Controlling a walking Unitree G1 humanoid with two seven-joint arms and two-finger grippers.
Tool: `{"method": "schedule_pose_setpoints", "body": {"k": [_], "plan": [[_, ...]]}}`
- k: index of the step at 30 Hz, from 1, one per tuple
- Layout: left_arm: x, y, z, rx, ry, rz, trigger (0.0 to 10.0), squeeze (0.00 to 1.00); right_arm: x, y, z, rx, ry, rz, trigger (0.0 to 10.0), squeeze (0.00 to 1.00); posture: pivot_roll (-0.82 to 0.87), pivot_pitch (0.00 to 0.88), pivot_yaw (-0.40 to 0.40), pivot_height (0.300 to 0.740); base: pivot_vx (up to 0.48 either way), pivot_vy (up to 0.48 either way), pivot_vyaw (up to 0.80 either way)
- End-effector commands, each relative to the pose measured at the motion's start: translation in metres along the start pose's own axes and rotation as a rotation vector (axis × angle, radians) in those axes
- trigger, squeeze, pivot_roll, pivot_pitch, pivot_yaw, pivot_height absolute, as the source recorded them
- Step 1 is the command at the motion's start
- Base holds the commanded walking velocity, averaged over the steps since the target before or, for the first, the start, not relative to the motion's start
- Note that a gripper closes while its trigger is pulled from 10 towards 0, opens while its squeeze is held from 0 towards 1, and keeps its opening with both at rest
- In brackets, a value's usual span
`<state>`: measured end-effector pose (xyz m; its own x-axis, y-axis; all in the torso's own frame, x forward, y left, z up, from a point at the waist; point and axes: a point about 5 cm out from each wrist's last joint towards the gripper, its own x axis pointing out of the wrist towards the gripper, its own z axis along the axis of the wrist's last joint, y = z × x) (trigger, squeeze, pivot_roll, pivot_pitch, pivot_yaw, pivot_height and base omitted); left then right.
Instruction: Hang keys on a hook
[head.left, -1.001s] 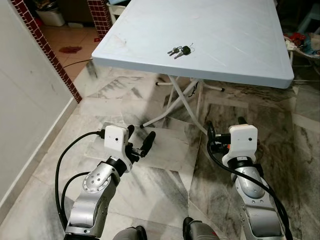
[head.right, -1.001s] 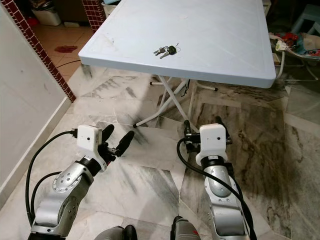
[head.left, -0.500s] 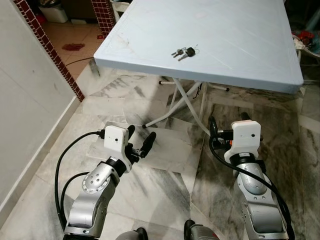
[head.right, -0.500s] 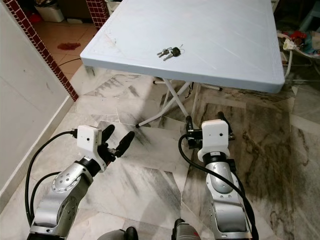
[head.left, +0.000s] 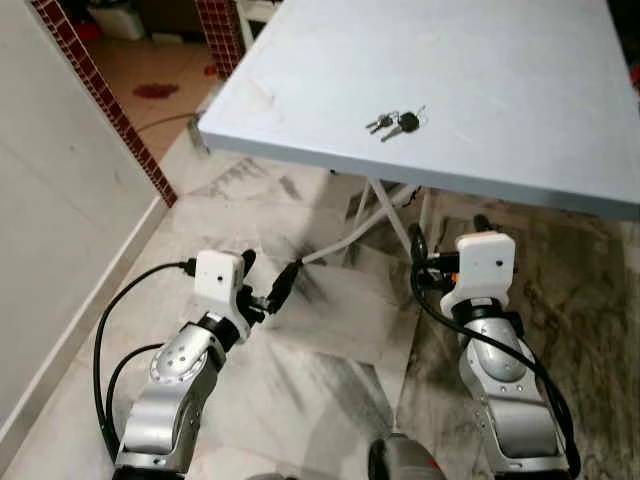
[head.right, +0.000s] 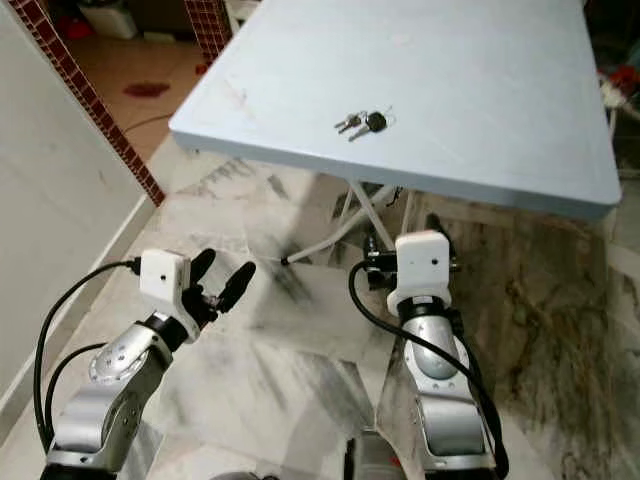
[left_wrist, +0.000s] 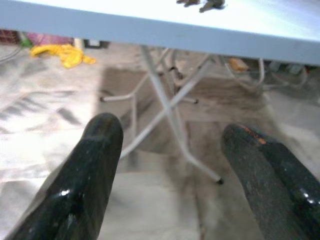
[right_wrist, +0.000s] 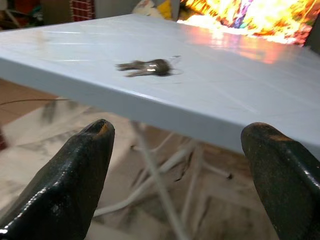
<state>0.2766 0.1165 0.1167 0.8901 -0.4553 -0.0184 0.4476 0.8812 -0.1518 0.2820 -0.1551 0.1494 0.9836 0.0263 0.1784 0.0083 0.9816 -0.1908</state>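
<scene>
Keys (head.left: 396, 123) (blurred) lie on table (head.left: 520, 110).

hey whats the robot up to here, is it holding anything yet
Nothing is held yet. A small bunch of keys with a black fob lies untouched near the front edge of the pale blue plastic folding table. The humanoid robot stands before the table with both silver arms low, below the tabletop. The left pincer and the right pincer are both open and empty, and the right wrist view looks across the table edge toward the keys. No hook can be made out.
</scene>
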Motion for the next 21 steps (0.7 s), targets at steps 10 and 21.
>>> {"method": "schedule_pose_setpoints", "body": {"k": [10,21], "plan": [[-0.0042,0.0027,-0.0008,0.021,0.012,-0.005,10.0,0.0,0.0026,0.0074,0.0023,0.032,-0.01,0.01,10.0,0.0,-0.04,0.214,0.08,0.74,0.418,0.0,0.0],[-0.0055,-0.0003,-0.0035,0.019,0.017,-0.01,10.0,0.0,0.0044,-0.0013,-0.0001,-0.004,0.004,-0.063,10.0,0.0,-0.04,0.212,0.076,0.74,0.416,0.0,0.0]]}}
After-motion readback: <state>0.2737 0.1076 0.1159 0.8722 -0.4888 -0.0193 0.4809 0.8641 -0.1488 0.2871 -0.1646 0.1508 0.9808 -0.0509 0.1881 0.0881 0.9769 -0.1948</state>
